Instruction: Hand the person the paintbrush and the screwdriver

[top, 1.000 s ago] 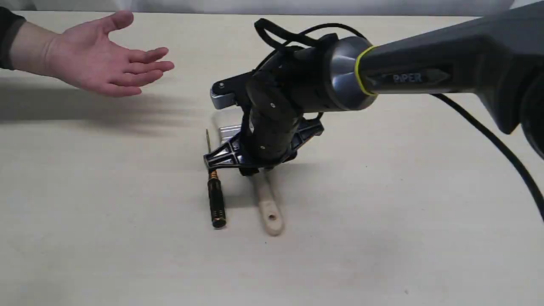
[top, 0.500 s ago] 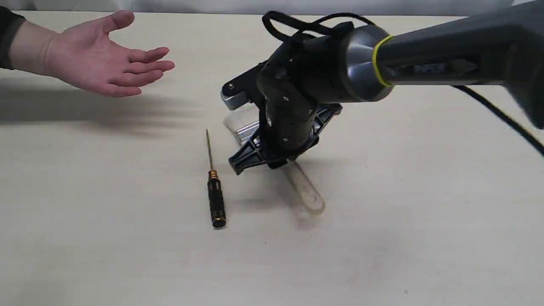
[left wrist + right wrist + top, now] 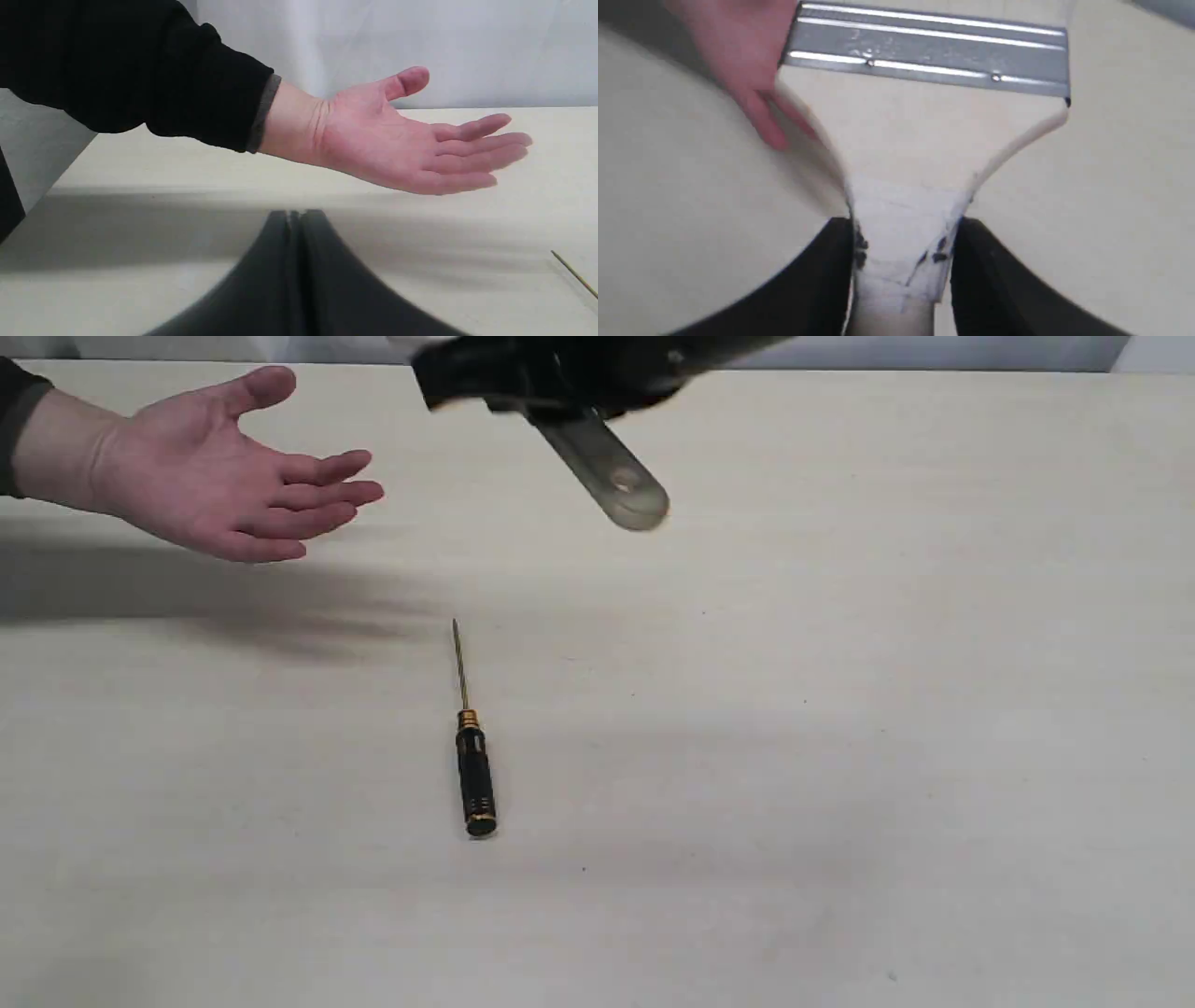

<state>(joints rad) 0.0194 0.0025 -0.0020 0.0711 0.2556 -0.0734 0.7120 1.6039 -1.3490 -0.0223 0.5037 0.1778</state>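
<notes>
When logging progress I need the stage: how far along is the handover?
Nothing delivered: the person's hand is empty. In hand: the right tool grips the paintbrush handle, in the air short of that palm. Left: release it, then fetch the screwdriver lying on the table; the left tool is shut.

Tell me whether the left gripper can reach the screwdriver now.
Probably yes. The screwdriver lies alone on the table; the right gripper holds the paintbrush up clear of it, the person's hand hovers apart. The left gripper is shut and must open first.
</notes>
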